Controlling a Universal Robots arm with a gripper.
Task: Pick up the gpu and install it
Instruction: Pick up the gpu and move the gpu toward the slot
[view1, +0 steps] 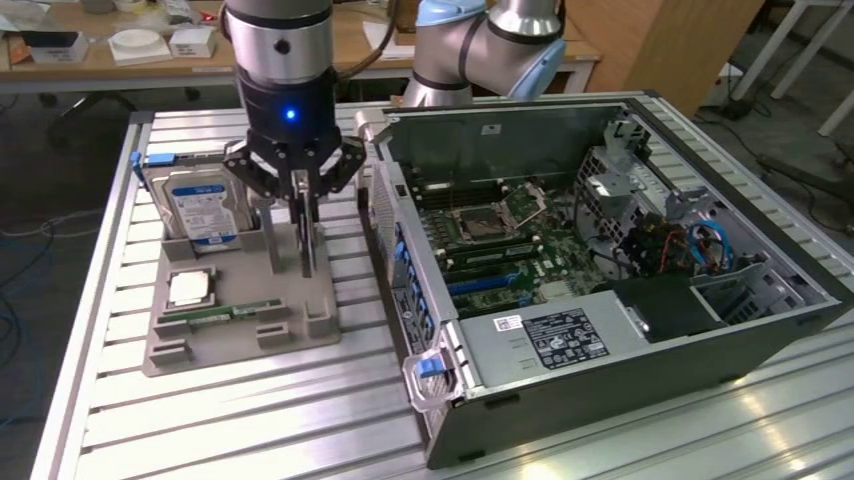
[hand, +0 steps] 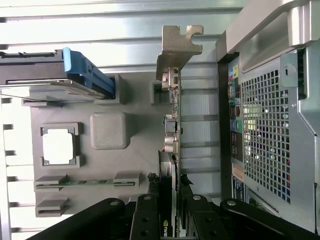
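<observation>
The gpu (hand: 172, 150) is a thin dark card standing on edge over the grey parts tray (hand: 105, 130), close to the tray side nearest the computer case. Its silver end bracket (hand: 176, 47) points away from the wrist. My gripper (hand: 170, 200) hangs straight down over the tray (view1: 234, 330) in the exterior view. There the gripper (view1: 304, 215) has its black fingers (hand: 149, 202) pressed on both faces of the card, so it is shut on the gpu. The open computer case (view1: 601, 260) lies on its side at the exterior view's right, with the motherboard (view1: 507, 240) exposed.
A silver blue-labelled hard drive (view1: 200, 205) stands at the back of the tray. A square processor chip (view1: 191, 288) and a green memory stick (view1: 214, 315) lie nearer the front. The case's perforated rear panel (hand: 265, 135) runs close beside the tray. A slatted aluminium table (view1: 267, 420) carries everything.
</observation>
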